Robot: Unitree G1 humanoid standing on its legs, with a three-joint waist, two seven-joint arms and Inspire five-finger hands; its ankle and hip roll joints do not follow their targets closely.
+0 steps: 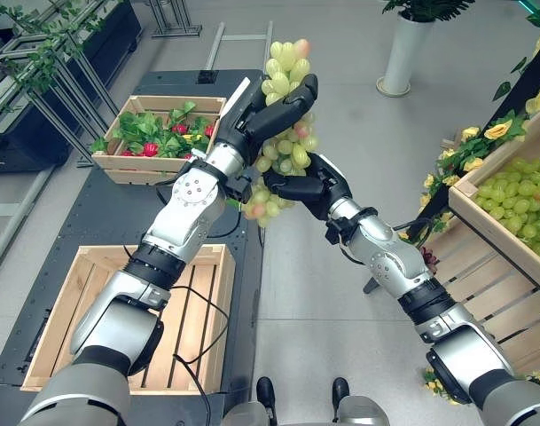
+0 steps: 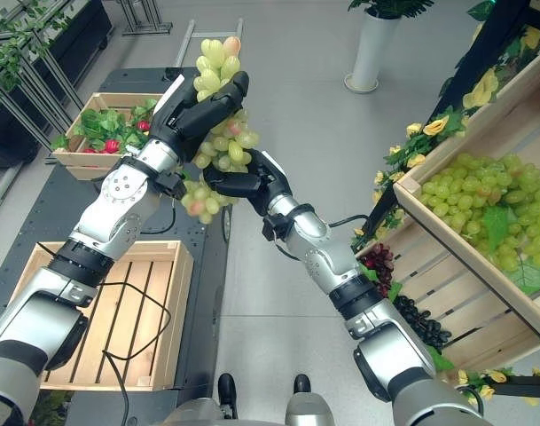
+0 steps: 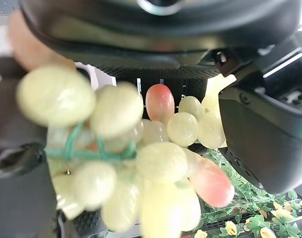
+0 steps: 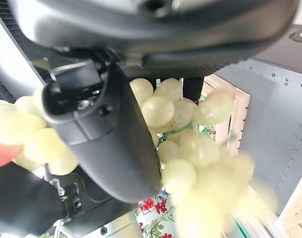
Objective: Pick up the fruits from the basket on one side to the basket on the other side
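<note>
Mid-transfer: grape bunch point(image 1: 285, 133) aloft, clasped by left hand point(image 1: 261, 111) and right hand point(image 1: 312, 185) together, empty crate point(image 1: 128, 315) below-left still unfilled.

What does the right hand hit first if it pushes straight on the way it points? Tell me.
The grape bunch, most likely. The right hand already closes on the bunch's lower part, and the left hand grips it just beyond, so that hand probably comes next. Depth between the hands is hard to judge.

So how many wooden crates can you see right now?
4: an empty slatted wooden crate near-left, a crate of greenery and red fruit far-left, a crate of green grapes on the right, and a crate of red and black grapes below it.
</note>
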